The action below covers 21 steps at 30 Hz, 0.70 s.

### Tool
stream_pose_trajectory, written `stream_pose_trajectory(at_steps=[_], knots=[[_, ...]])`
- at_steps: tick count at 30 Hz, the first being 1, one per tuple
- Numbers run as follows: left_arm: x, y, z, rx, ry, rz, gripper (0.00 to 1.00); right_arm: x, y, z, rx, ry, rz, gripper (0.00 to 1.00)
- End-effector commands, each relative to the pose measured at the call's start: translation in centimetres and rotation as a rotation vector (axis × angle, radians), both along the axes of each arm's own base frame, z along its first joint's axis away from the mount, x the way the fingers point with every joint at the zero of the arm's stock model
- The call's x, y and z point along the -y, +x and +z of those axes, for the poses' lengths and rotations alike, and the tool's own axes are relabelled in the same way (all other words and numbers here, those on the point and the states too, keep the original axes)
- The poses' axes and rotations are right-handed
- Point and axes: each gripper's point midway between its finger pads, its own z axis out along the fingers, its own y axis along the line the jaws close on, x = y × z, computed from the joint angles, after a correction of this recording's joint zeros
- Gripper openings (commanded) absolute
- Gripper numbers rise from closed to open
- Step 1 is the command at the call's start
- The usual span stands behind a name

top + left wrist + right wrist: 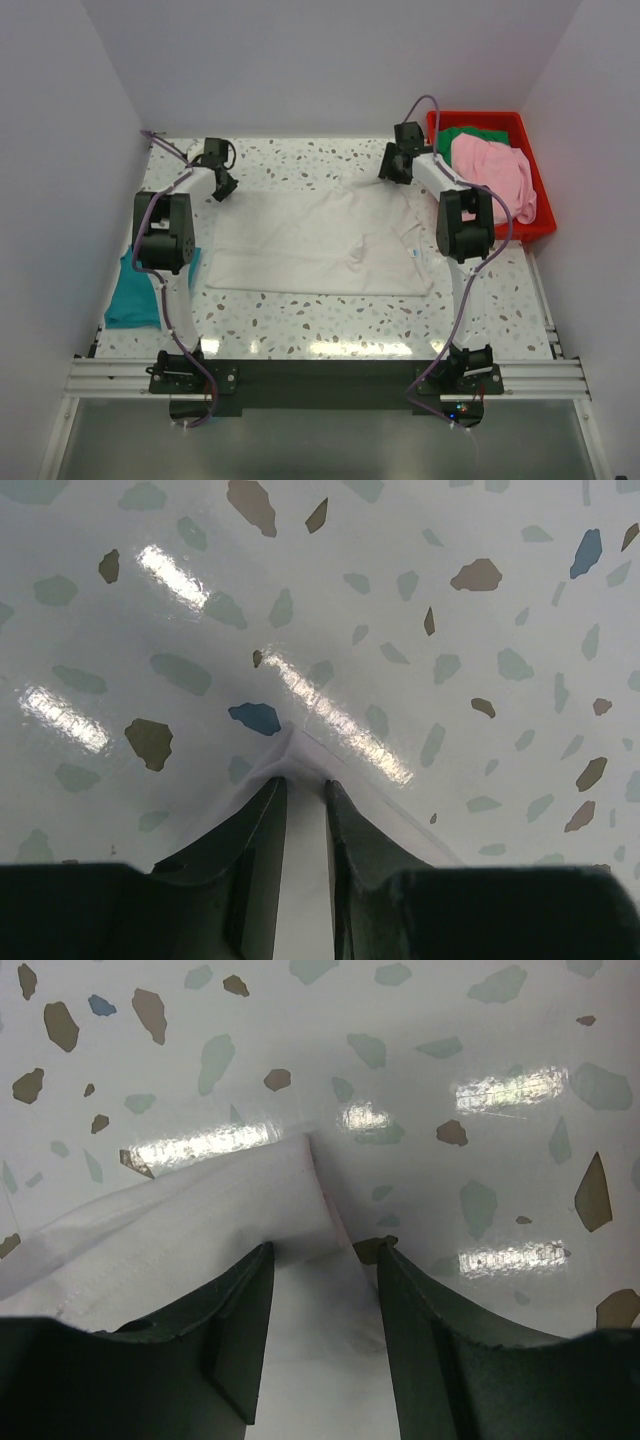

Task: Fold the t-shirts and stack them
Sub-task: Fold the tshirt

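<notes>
An off-white t-shirt (320, 245) lies spread flat in the middle of the table. My left gripper (222, 185) is at its far left corner. In the left wrist view the jaws (305, 780) stand narrow, pinching up a ridge of the white cloth (290, 748). My right gripper (395, 165) is at the far right corner. Its fingers (320, 1250) stand open astride the folded edge of the cloth (200, 1230), tips resting on it. A folded teal t-shirt (135, 290) lies at the left table edge. A pink t-shirt (490, 170) and a green one (470, 133) lie in the bin.
The red plastic bin (540, 225) stands at the back right, next to the right arm. Grey walls close in on the speckled table (300, 160) on the left, back and right. The arm bases sit on the rail at the near edge.
</notes>
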Motion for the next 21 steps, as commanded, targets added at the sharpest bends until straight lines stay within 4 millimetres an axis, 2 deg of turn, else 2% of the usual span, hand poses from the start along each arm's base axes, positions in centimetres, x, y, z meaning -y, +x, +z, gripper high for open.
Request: stream_pose_trajectory(at_steps=[1,4,5,9,12,15,21], knots=[[-0.6,0.2,-0.9,-0.004,-0.01,0.021,0.26,0.2,1.9,2.0,0.082,0.004,-0.032,0.47],[-0.7,0.3,-0.8,0.008,-0.024,0.017,0.23,0.1,2.3,2.4,0.1,0.014,-0.041,0.35],[-0.8,0.4,-0.7,0.014,-0.026,0.018,0.22,0.2,2.4,2.5,0.105,0.015,-0.047,0.27],[-0.6,0.8,-0.3,0.035,-0.043,0.011,0.14,0.0,2.8,3.0,0.122,0.026,-0.046,0.08],[-0.4,1.3,0.1,0.057,-0.054,0.0,0.07,0.0,3.0,3.4,0.135,0.03,-0.047,0.0],[-0.3,1.7,0.7,0.081,-0.068,-0.011,0.0,-0.1,3.2,4.3,0.156,0.031,-0.044,0.0],[0.0,2.3,2.2,0.138,-0.092,-0.03,0.0,0.2,3.2,6.0,0.196,0.022,-0.045,0.0]])
